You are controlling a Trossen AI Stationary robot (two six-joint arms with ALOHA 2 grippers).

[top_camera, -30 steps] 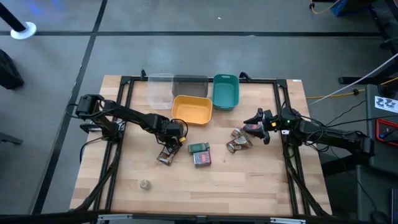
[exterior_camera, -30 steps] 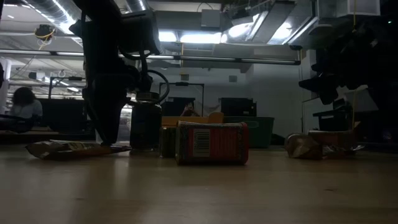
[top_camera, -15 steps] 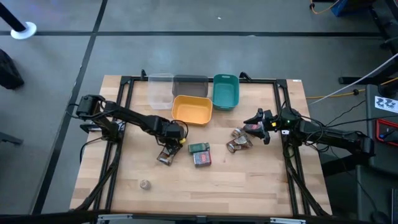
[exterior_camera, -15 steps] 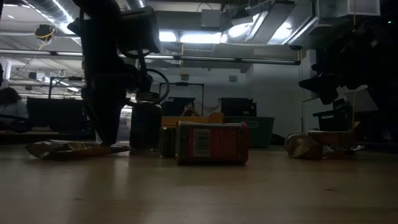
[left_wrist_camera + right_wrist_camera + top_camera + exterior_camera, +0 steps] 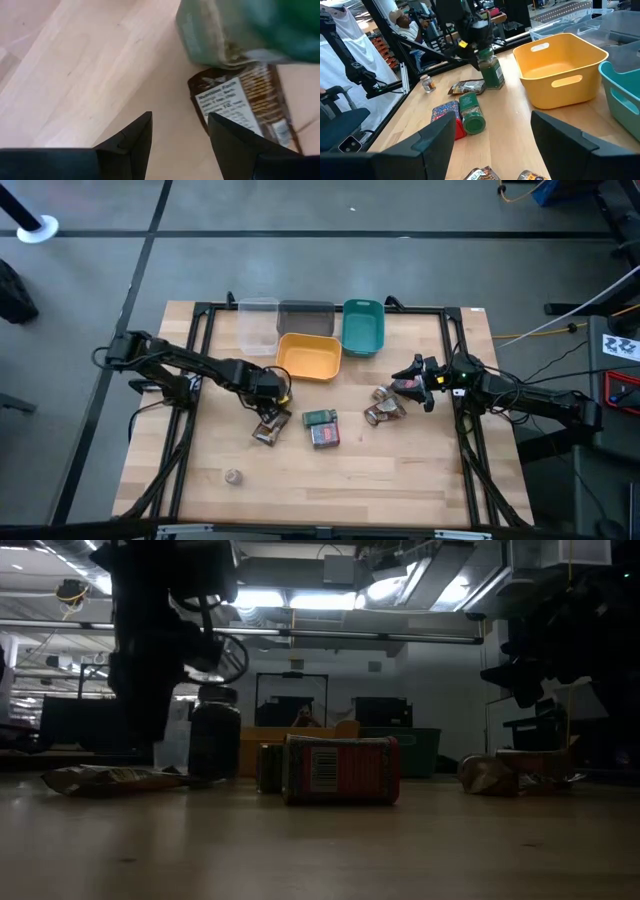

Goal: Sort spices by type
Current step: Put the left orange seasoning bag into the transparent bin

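My left gripper (image 5: 180,120) is open and hovers just off an upright green-capped jar (image 5: 281,418) (image 5: 235,30), over bare wood beside a brown packet (image 5: 265,434) (image 5: 245,105) that lies flat. A second green-capped jar (image 5: 320,418) lies on its side next to a red box (image 5: 326,437) (image 5: 340,769). A small glass jar (image 5: 233,476) sits alone near the front left. My right gripper (image 5: 412,377) (image 5: 493,120) is open and waits at the table's right, by one more brown packet and a small jar.
Along the far edge stand a clear tray (image 5: 258,325), a grey tray (image 5: 306,318) and a teal tray (image 5: 363,326). A yellow tray (image 5: 309,356) sits in front of them, close behind my left gripper. Bare wood spreads across the near half. A person shows in the room beyond.
My left gripper has drawn back from the upright jar toward the table's left and risen a little. The jar stays standing beside the brown packet and shows slightly farther left in the low view. The right arm has kept still.
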